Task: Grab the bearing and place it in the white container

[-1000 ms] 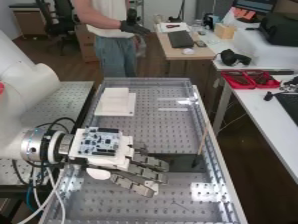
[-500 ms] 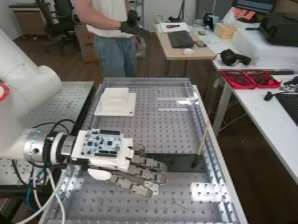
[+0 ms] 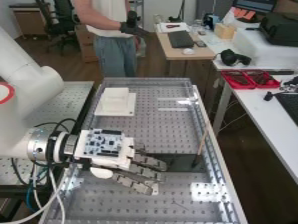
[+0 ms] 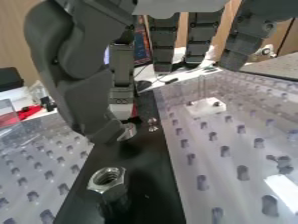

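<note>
My robot hand [image 3: 146, 173] hangs over the table [image 3: 143, 134], its fingers long and nearly straight, the thumb [image 4: 86, 95] swung across from them; I make out no closed grip on anything. The white container [image 3: 116, 102] sits at its 12 o'clock in the high view, the dark strip [image 3: 185, 162] out around 4 o'clock. I judge the bearing [image 4: 128, 131] to be the bright piece over that strip, just beside the thumb's tip; I can't tell whether they touch. Closing off-centre, I could knock it away with the thumb before the fingers oppose it. Dipping too low could clip the hex nut [image 4: 106, 179] on its dark post, or I might take that by mistake. The bearing looks small, shiny, metallic and rounded, partly hidden by the thumb.
</note>
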